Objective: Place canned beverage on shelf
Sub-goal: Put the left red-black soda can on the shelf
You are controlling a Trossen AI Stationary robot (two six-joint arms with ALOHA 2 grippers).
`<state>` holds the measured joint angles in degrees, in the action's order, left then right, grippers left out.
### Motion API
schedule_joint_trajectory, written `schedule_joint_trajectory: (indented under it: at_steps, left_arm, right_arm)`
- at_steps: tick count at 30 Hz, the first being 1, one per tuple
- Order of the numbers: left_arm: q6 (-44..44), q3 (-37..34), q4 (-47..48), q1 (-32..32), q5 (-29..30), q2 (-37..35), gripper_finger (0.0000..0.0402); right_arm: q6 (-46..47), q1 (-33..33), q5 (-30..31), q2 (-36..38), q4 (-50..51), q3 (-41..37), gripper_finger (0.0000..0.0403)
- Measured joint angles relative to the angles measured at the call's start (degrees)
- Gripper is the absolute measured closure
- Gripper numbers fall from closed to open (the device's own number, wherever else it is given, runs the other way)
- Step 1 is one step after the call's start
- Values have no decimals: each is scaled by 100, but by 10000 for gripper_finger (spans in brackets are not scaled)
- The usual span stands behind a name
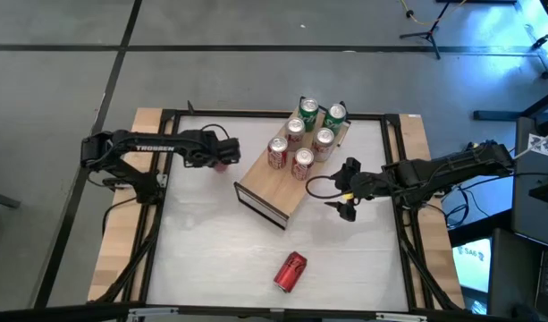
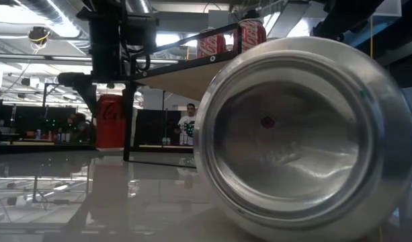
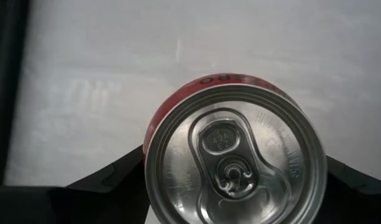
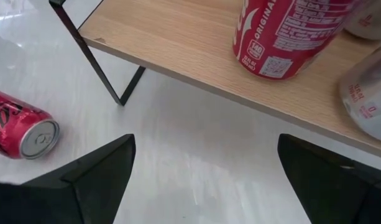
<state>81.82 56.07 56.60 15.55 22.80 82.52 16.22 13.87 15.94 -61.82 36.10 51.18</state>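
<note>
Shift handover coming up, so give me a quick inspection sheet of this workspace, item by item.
Surface: glossy white tabletop inside a dark frame.
Job's things: long light-wood shelf with dark metal ends carries six upright cans at its far end; one red upright soda can is clamped in the left pincer; another red can lying on its side rests near the table's front edge.
Clutter: nothing seen.
Grippers: left pincer shut on the can, left of the shelf; right pincer open, empty, right of the shelf.
Cables: black cable loop beside the right arm.
Surroundings: grey floor, stands; people in the background.
</note>
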Motion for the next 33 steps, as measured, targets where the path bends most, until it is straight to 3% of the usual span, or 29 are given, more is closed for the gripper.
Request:
schedule_joint_trajectory:
  at_steps: [4,12,21,33]
  left_arm:
    - [-2,0,-68,33,-342,0,117]
    - [2,0,-237,4,-342,20,114]
    - [2,2,-221,4,-251,20,81]
    - [22,7,-230,4,-240,20,77]
  right_arm:
    - [-127,0,0,0,0,-2,15]
    - [-324,0,0,0,0,-2,15]
    - [-327,0,-7,0,0,-2,15]
    - [-352,0,-9,0,6,-2,15]
